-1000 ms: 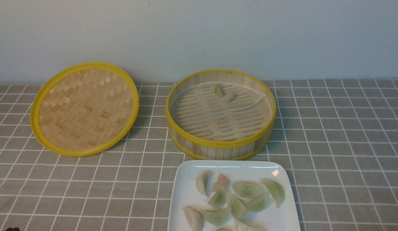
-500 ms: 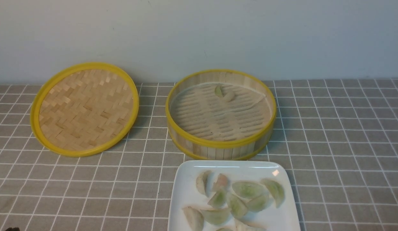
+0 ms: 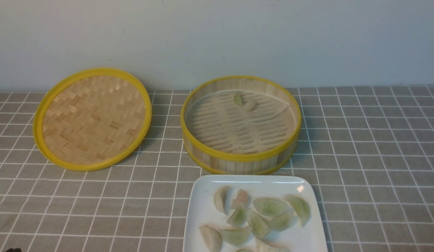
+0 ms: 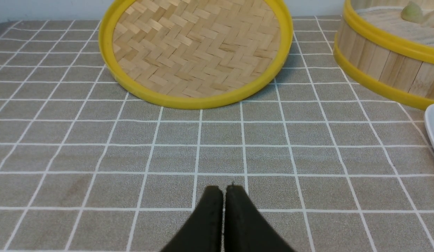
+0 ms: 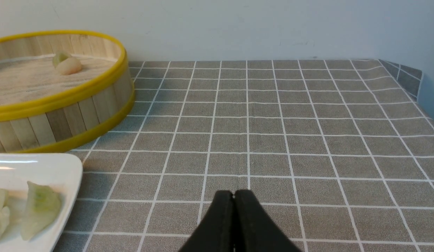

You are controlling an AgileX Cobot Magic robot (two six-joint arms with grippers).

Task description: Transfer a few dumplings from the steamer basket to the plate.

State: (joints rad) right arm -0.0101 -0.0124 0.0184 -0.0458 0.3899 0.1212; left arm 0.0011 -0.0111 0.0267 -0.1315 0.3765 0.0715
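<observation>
The steamer basket (image 3: 240, 157) stands at the middle back of the table, with two dumplings (image 3: 244, 102) on its slatted floor near the far wall. In front of it lies the white plate (image 3: 202, 210) with several pale green and whitish dumplings (image 3: 269, 206) on it. Neither arm shows in the front view. My left gripper (image 4: 223, 189) is shut and empty, low over the cloth in front of the lid, with the steamer basket (image 4: 378, 63) off to one side. My right gripper (image 5: 233, 193) is shut and empty over bare cloth beside the plate (image 5: 62, 168) and steamer basket (image 5: 62, 119).
The flat woven lid (image 3: 92, 119) with a yellow rim leans at the back left, also seen as the lid (image 4: 195, 52) in the left wrist view. A grey checked cloth (image 3: 371, 157) covers the table. The wall stands right behind the basket.
</observation>
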